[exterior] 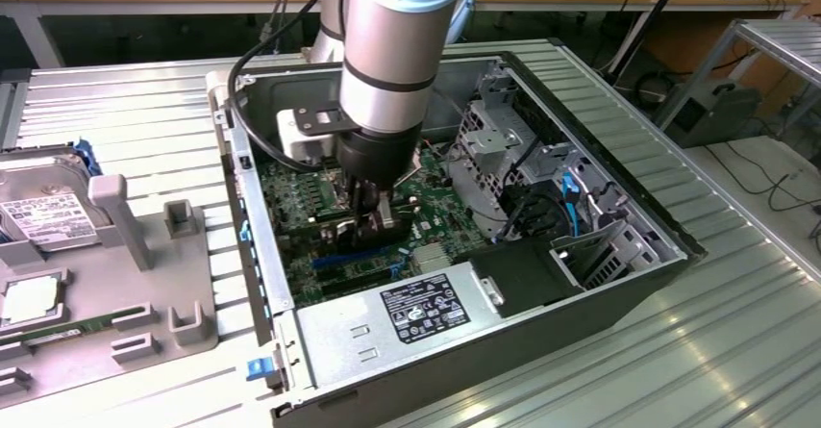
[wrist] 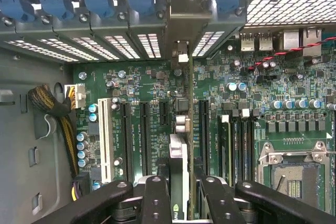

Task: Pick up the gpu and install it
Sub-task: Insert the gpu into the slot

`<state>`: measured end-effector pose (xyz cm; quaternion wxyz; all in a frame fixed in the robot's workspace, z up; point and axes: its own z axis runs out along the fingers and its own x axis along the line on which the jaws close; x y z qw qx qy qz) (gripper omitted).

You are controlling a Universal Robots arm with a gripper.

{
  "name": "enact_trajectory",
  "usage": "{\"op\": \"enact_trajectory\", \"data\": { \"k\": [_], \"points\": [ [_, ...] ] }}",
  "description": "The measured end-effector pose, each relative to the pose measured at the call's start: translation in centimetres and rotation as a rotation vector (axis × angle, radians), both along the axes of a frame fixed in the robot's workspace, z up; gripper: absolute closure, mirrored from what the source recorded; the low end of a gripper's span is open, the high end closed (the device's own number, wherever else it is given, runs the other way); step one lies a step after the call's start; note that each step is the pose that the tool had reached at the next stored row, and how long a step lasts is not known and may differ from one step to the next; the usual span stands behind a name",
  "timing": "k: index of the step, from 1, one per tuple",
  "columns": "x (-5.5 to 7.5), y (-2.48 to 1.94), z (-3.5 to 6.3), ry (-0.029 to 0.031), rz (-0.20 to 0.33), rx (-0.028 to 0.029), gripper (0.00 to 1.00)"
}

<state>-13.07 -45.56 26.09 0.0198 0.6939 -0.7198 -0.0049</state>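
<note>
Fingers [wrist: 157, 203] of the gripper [wrist: 178, 198] clamped on the gpu [wrist: 178, 166], held edge-on and upright directly above the motherboard [wrist: 147, 93]. The card's lower edge lies along a blue expansion slot [wrist: 185, 124], its end bracket [wrist: 181, 19] reaching the rear slot openings of the computer case [exterior: 641, 207]. Whether the card is fully seated cannot be told. Judged progress: pickup done, insertion under way, release remaining. Outside the case, on the desk [exterior: 141, 111], a grey fixture tray [exterior: 115, 255] carries a hard drive [exterior: 38, 207] and a memory stick [exterior: 64, 328].
</note>
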Motion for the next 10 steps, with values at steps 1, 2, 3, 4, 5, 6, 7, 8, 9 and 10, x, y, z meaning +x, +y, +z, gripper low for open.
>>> {"op": "enact_trajectory", "data": {
  "k": [1, 2, 3, 4, 5, 6, 7, 8, 9, 10],
  "points": [
    [-0.01, 0.0, -0.01, 0.0, 0.0, 0.0001, 0.73],
    [-0.02, 0.0, -0.01, 0.0001, 0.0, 0.0004, 0.73],
    [-0.02, 0.0, -0.01, 0.0001, 0.0, 0.0004, 0.73],
    [-0.02, 0.0, -0.01, 0.0001, 0.0, 0.0004, 0.73],
    [-0.02, 0.0, -0.01, 0.0001, 0.0, 0.0005, 0.73],
    [-0.02, 0.0, -0.08, -0.0001, 0.0, 0.0007, 0.73],
    [-0.02, 0.0, -0.2, 0.0, 0.0, 0.0005, 0.73],
    [-0.02, 0.0, -0.27, 0.0001, 0.0, 0.0004, 0.73],
    [-0.02, 0.0, -0.32, 0.0001, 0.0, 0.0004, 0.73],
    [-0.02, 0.0, -0.37, 0.0, 0.0, 0.0006, 0.73]
  ]
}}
